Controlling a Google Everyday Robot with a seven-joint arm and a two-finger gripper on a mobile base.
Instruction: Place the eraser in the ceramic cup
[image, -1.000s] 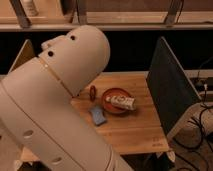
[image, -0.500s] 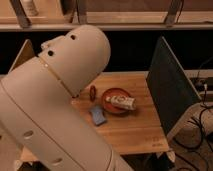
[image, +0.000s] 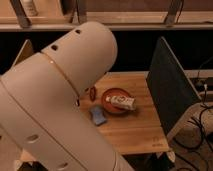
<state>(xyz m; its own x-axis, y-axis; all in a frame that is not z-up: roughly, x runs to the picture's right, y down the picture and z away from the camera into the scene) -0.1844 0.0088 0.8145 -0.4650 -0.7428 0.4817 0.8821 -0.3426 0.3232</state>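
A wooden tabletop (image: 135, 125) stood in front of a dark back wall, with a shelf rail running across above it. On the tabletop a small blue block (image: 98, 116), probably the eraser, lay flat just left of and nearer than the red-orange bowl (image: 111, 103), close to the bowl's rim but apart from it. The bowl sat near the middle of the tabletop and held a pale, label-printed packet (image: 122, 102) lying across its right side and reaching over the rim. Left of the bowl, a small dark reddish thing (image: 93, 92) showed at the arm's edge; what it was could not be told. The cup could not be seen anywhere. Right of the bowl, a dark panel (image: 167, 95) stood tilted on the tabletop's edge, with cables (image: 202, 107) beyond it. The robot's big white arm (image: 60, 105) filled much of the view left of the bowl and covered much of that part of the tabletop. The claw was shut but out of sight, so any hold could not be told.
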